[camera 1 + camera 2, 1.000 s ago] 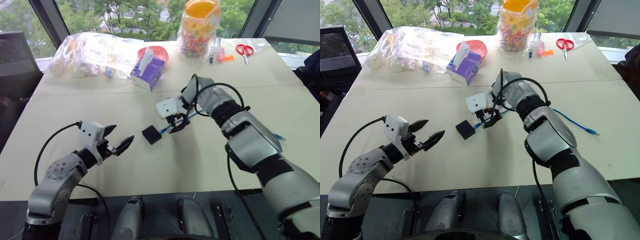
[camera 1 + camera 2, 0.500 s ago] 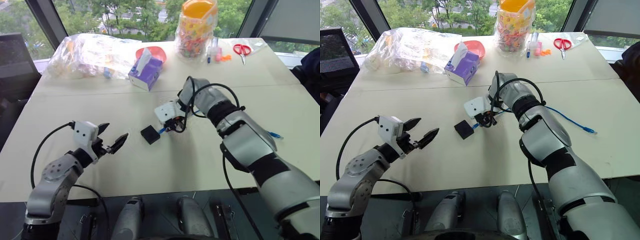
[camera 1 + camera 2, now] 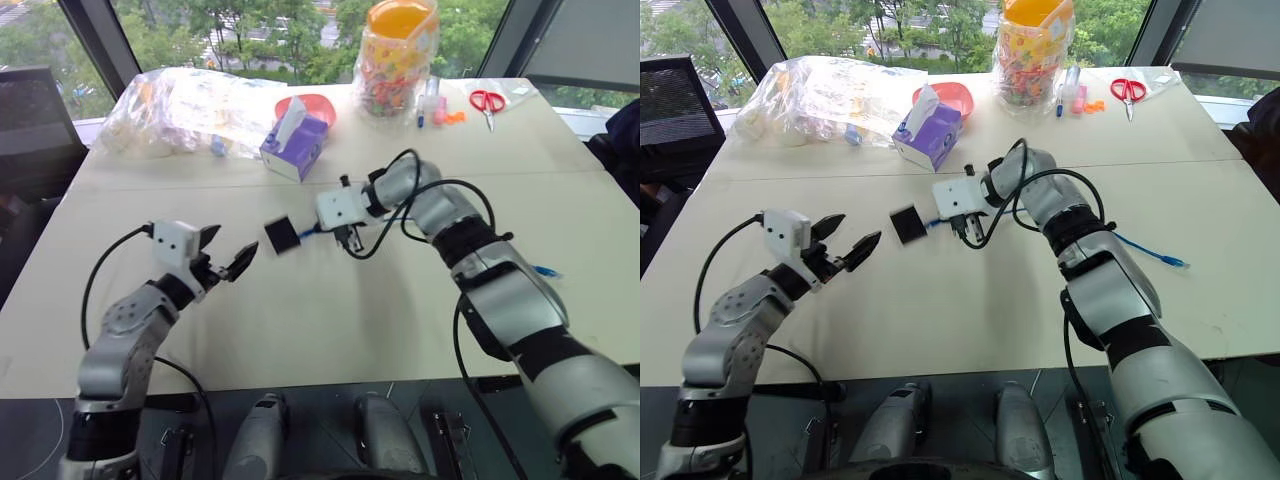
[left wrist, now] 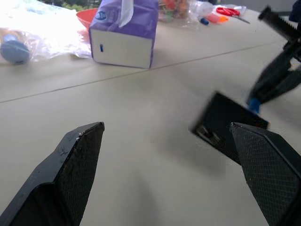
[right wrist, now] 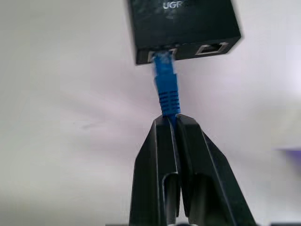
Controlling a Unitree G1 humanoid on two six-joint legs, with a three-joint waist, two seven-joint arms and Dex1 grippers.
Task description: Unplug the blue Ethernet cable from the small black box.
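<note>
- Since one second ago the right claw [image 5: 171, 123] has closed on the blue Ethernet cable [image 5: 165, 84] and has lifted it, and the small black box [image 3: 281, 235] has come up from the surface [image 3: 330, 320] with it.
- The box now hangs tilted in the air, and its shadow lies on the surface under it.
- The right claw is clamped on the cable just behind the plug, with its two fingers pressed together around the blue boot.
- The plug is still inside one port of the box; a second port beside it is free.
- The rest of the cable runs away from the box along the right arm, and its far end [image 3: 1181, 264] lies on the surface, well apart from the box.
- The left claw [image 3: 226, 262] is near the box, on its left side, and does not touch it.
- Its fingers [image 4: 80, 155] stand wide apart and hold nothing.
- The purple tissue box [image 3: 295, 148] stands behind the black box, farther from the robot.
</note>
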